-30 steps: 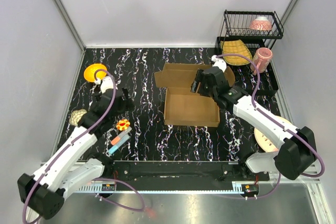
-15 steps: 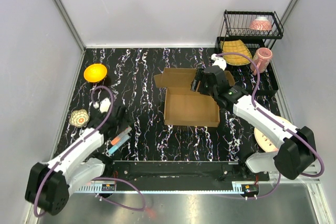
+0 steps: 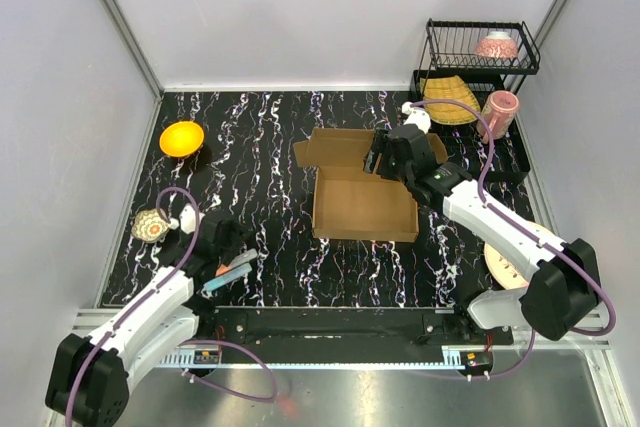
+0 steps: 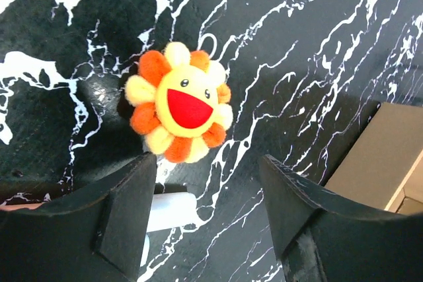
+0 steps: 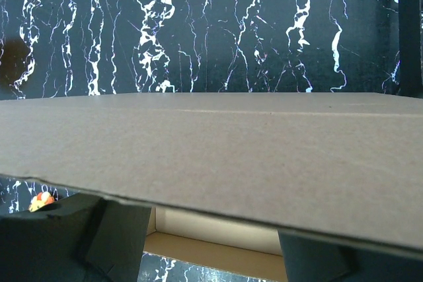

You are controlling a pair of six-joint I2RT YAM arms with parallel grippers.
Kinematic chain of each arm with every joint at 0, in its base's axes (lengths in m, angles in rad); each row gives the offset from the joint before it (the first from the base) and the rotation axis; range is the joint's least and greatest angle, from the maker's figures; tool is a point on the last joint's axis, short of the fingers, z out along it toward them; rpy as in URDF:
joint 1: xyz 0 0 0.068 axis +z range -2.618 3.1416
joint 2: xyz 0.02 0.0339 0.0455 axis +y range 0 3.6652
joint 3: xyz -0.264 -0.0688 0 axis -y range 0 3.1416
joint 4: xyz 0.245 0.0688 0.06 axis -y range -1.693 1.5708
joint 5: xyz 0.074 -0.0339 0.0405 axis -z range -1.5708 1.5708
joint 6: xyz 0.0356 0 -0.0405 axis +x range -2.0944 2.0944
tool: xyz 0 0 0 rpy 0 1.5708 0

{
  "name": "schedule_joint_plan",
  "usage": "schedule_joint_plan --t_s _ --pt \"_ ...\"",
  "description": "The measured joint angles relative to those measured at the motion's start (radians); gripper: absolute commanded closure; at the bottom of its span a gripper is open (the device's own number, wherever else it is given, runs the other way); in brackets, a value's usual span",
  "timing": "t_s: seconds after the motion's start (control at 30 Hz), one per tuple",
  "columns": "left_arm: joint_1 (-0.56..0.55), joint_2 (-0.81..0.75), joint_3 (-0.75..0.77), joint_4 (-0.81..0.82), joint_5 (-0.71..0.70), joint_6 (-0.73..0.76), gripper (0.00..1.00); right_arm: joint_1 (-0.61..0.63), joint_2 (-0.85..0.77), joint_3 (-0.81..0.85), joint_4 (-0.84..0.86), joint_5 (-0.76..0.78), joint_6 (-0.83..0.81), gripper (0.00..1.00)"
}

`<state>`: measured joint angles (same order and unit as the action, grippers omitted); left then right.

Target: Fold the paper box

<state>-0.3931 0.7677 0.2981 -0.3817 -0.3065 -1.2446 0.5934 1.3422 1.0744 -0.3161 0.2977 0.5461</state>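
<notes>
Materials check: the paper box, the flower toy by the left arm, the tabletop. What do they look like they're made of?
paper box: brown cardboard, matte and unprinted; a crease line and thin raw edge show in the right wrist view.
flower toy: likely plush fabric, with fuzzy, rounded petals.
tabletop: black with white marble veining and a slight sheen; possibly printed laminate or a mat, but real stone can't be ruled out.

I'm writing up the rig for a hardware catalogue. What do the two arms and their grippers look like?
Both the left arm and right arm have white rounded link shells with black joints and bases. A purple cable loops along each. The left gripper and right gripper are black with broad blunt fingers. A small green light shows on the right arm.
</notes>
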Motion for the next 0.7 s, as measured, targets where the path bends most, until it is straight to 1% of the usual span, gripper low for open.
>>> schedule_joint_plan --t_s 0.1,0.23,0.27,0.33,0.37,0.57,0.6,0.7 --pt "0.013 -0.002 -0.024 0.02 -0.002 -0.03 0.37 0.0 0.001 0.0 0.001 0.0 0.0 0.27" --pt "0.026 -0.028 -0.066 0.04 -0.01 -0.074 0.46 -0.001 0.002 0.0 0.005 0.0 0.0 0.27" --pt "0.03 -0.036 -0.074 0.046 -0.011 -0.082 0.51 -0.001 0.003 0.0 0.004 0.0 0.0 0.27" --pt "0.036 -0.041 -0.089 0.055 -0.013 -0.1 0.56 -0.001 0.008 0.0 0.005 0.0 0.0 0.27" --pt "0.039 -0.042 -0.094 0.062 -0.014 -0.106 0.61 -0.001 0.011 0.0 0.005 -0.001 0.0 0.27" --pt "0.043 -0.053 -0.121 0.085 -0.019 -0.131 0.73 -0.001 0.017 0.0 0.005 -0.001 0.0 0.27" --pt "0.043 -0.057 -0.125 0.087 -0.021 -0.135 0.78 -0.001 0.017 0.0 0.005 -0.001 0.0 0.27" --pt "0.043 -0.069 -0.132 0.087 -0.027 -0.145 0.85 -0.001 0.018 0.0 0.005 -0.001 0.0 0.27"
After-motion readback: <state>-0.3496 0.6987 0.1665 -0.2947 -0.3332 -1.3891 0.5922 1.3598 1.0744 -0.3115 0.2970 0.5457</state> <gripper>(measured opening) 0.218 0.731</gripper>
